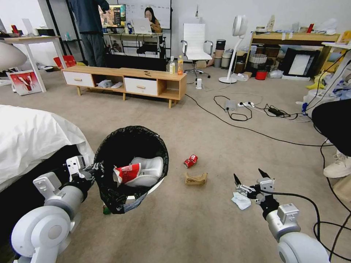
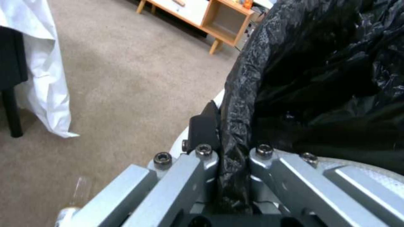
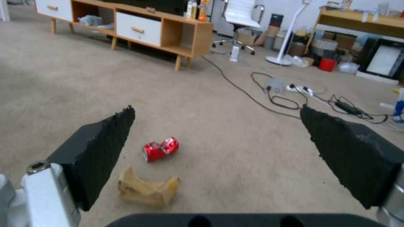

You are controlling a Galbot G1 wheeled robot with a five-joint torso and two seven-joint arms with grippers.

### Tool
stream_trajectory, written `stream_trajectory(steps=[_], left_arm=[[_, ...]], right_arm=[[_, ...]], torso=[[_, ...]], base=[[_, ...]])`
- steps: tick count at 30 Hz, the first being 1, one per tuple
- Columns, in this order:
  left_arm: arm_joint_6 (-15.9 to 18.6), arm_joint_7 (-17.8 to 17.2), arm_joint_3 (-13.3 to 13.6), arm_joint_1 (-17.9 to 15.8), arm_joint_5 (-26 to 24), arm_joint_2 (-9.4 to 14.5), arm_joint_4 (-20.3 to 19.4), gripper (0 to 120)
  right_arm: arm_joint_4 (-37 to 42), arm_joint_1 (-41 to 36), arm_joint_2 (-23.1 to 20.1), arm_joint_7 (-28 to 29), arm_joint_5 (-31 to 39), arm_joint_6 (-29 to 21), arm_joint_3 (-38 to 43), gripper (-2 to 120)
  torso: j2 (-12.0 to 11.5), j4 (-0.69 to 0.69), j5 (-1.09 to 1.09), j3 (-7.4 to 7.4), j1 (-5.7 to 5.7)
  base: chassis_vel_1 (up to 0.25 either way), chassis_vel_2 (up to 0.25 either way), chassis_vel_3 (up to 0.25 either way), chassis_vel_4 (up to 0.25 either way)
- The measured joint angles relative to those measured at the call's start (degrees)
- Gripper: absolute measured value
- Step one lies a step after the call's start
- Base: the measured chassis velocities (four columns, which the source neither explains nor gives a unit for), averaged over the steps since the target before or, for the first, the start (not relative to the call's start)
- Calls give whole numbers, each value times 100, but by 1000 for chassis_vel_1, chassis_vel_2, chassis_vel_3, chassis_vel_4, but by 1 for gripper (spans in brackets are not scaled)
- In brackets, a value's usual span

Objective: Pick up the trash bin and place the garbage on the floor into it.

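The left gripper (image 1: 95, 171) sits low at the robot's left, its fingers (image 2: 204, 129) pinching the rim of the trash bin (image 1: 155, 186) with the black bag liner (image 2: 320, 78) caught between them. The bin hangs tilted above the carpet floor (image 1: 204, 226), its mouth turned toward the head camera. Inside lie a red-and-white wrapper (image 1: 127, 172) and a large, smooth white plastic item. Something small and green (image 1: 105, 210) peeks out just beneath the bin's lower edge; what it is cannot be told.

The right gripper (image 1: 248, 175) hovers low at the robot's right with its fingers (image 3: 99, 151) spread wide and holding nothing. A crumpled white tissue (image 1: 240, 201) lies on the carpet right beside it. Ahead of this gripper, between it and the bin, rest a brown paper piece (image 3: 147, 189) and, just beyond that, a crushed red soda can (image 3: 160, 148), the two close together but apart.

A bed with a white cover (image 1: 33, 135) stands at the left. Farther off is a low wooden TV cabinet (image 1: 124, 82), and black cables (image 1: 234, 113) trail across the carpet.
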Motion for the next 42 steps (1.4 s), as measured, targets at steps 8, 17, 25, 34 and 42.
stream_trajectory(steps=[8, 17, 25, 34, 42], left_arm=[[0, 2, -6, 11, 10, -12, 0, 3], [-1, 4, 3, 18, 24, -32, 1, 3], [-2, 4, 2, 22, 29, -39, 0, 3], [-2, 4, 5, 15, 32, -41, 2, 3], [-2, 4, 7, 15, 33, -37, 7, 3]], right_arm=[[-2, 5, 18, -7, 0, 41, -17, 100], [-11, 38, 18, -8, 2, 63, -44, 100], [-34, 52, 17, -8, 12, 77, -69, 100], [-73, 82, 18, -59, 24, 108, -71, 100], [-73, 91, 42, -61, 11, 88, -72, 100]], torso=[[0, 1, -1, 0, 0], [0, 0, -1, 0, 0], [0, 0, -1, 0, 0], [0, 0, -1, 0, 0], [0, 0, -1, 0, 0]], base=[[-123, 130, 125, -120], [-40, 46, 45, -53], [0, 0, 0, 0], [0, 0, 0, 0], [0, 0, 0, 0]])
